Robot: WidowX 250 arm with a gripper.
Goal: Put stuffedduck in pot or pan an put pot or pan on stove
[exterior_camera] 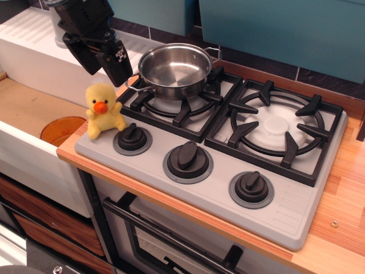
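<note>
So the pot (174, 69) sits empty on the stove (217, 171), the stuffedduck (102, 109) waits beside it, and the gripper (102, 61) hangs above with jaws apart.

The orange bowl (61, 130) lies half hidden behind the sink wall (34, 154); the arm (80, 17) is cut off at the top edge, and its jaws are perhaps apart.

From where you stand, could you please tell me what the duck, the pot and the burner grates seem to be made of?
The stuffedduck looks like soft yellow plush, going by its fuzzy outline. The pot appears to be polished steel: its walls mirror the surroundings. The burner grates are matte black, cast metal or moulded plastic; I cannot tell which.
</note>
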